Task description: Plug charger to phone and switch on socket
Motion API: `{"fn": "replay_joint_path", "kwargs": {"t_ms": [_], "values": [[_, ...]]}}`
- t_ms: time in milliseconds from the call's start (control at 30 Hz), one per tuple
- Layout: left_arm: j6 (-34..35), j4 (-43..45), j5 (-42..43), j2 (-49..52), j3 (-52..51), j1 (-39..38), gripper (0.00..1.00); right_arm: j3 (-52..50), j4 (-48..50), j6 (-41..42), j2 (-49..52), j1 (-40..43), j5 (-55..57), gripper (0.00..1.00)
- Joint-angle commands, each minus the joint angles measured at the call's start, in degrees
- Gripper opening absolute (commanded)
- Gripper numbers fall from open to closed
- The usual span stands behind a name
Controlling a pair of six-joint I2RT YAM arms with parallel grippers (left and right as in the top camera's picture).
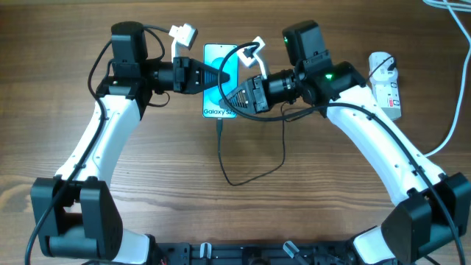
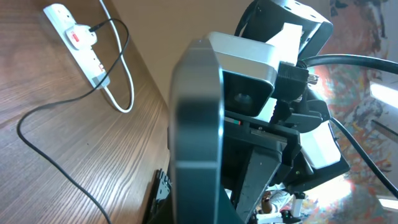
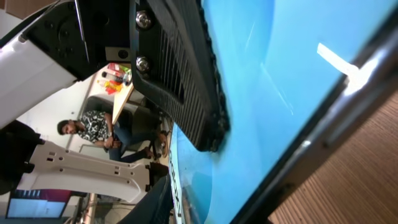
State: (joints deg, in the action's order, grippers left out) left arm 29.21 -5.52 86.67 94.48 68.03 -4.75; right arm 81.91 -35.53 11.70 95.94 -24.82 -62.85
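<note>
The phone (image 1: 219, 59), cyan screen with dark "Galaxy" text, is between both arms at the table's middle back. My left gripper (image 1: 210, 77) is shut on its left side. In the left wrist view its grey edge (image 2: 196, 124) stands between the jaws. My right gripper (image 1: 237, 90) is closing on its lower right, and the screen (image 3: 280, 93) fills the right wrist view. The charger (image 1: 246, 179), a thin black cable, runs from the phone's bottom end in a loop toward the socket (image 1: 385, 87), a white strip at the right. Its red switch (image 2: 74, 38) shows in the left wrist view.
A thick white cord (image 1: 456, 110) leaves the socket and curves off the right edge of the wooden table (image 1: 73, 44). The black cable loop lies on the table in front of the phone. Both arm bases stand at the front edge.
</note>
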Motion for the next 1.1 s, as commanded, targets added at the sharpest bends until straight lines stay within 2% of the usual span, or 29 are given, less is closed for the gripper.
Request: {"fn": "replay_joint_path", "kwargs": {"t_ms": [0,133,200,233,300,333,367,433,533,633,800,1067], "values": [[-0.5,0.9,-2.14,-1.6,0.0,-0.22,0.05,0.87,0.42,0.52,0.28,-0.5,-3.48,0.21],[-0.5,1.09,-4.39,-1.6,0.0,-0.24,0.07,0.87,1.68,1.86,0.28,-0.5,-3.43,0.06],[-0.5,1.07,-4.55,-1.6,0.0,-0.22,0.09,0.87,2.67,2.1,0.28,-0.46,-3.32,0.04],[-0.5,1.07,-4.72,-1.6,0.0,-0.22,0.2,0.87,3.19,3.61,0.28,-0.44,-2.67,0.04],[-0.5,1.07,-5.4,-1.6,0.0,-0.22,0.57,0.87,3.43,5.27,0.28,-0.46,-1.44,0.04],[-0.5,1.09,-6.16,-1.6,0.0,-0.13,0.69,0.87,3.43,5.18,0.28,-0.46,-1.25,0.04],[-0.48,1.09,-7.21,-1.6,0.0,0.2,0.8,0.87,3.37,5.2,0.28,-0.44,-1.27,0.04],[-0.48,1.09,-9.62,-1.6,0.0,1.42,0.91,0.85,3.04,5.18,0.28,-0.44,-1.01,0.04],[-0.46,1.03,-13.22,-1.6,0.0,5.01,1.0,0.85,1.2,5.18,0.28,-0.44,3.41,0.04],[-0.07,0.0,-13.73,-1.6,0.0,9.55,1.0,0.85,-2.71,4.74,0.28,-0.39,12.87,0.04],[-0.13,-5.29,-15.08,-1.6,0.0,16.02,1.0,-1.07,-3.1,4.83,0.72,-0.39,20.37,0.04],[-0.11,-8.31,-16.09,-1.6,0.0,19.02,1.0,-2.23,-2.14,4.85,8.57,-0.39,20.87,0.04]]}}
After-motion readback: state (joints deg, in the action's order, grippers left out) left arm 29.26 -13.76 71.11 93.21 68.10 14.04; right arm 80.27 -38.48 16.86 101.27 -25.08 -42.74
